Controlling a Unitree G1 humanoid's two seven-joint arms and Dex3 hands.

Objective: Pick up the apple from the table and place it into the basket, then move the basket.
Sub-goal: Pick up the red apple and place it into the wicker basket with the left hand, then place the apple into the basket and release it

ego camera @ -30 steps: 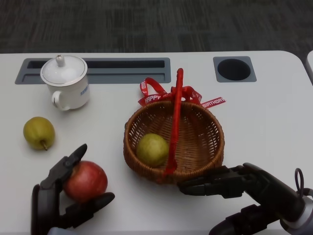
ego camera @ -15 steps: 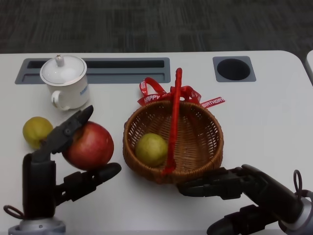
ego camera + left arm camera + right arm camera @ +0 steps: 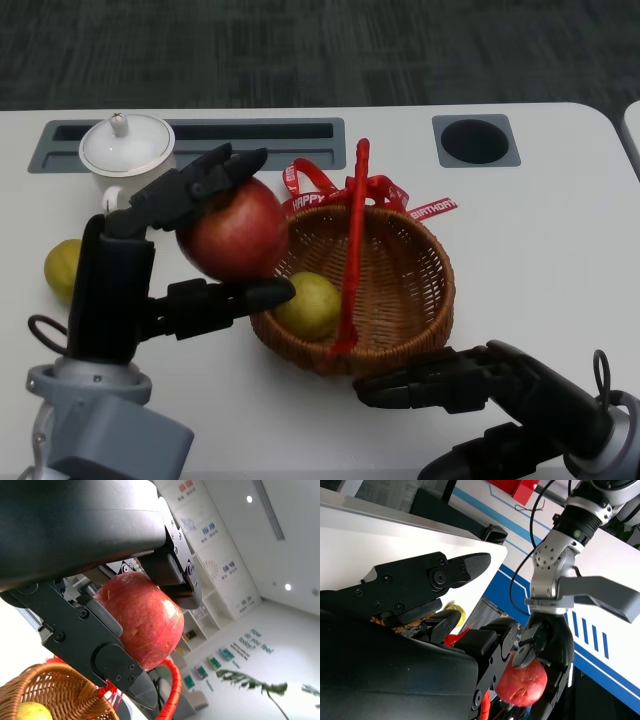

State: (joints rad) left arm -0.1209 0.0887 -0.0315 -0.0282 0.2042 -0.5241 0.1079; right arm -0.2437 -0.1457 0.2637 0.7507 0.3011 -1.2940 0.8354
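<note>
The left robot hand [image 3: 165, 262] grasps the red apple [image 3: 232, 229] at the wicker basket [image 3: 400, 300] rim; next, carry inward and release. Right robot hand [image 3: 470, 385] seems released, empty.

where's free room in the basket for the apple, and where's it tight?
Bare wicker on the basket floor right of the red handle. Left of the handle is tight: a green fruit lies there, under the apple held by the left hand. The right hand crowds the near rim.
</note>
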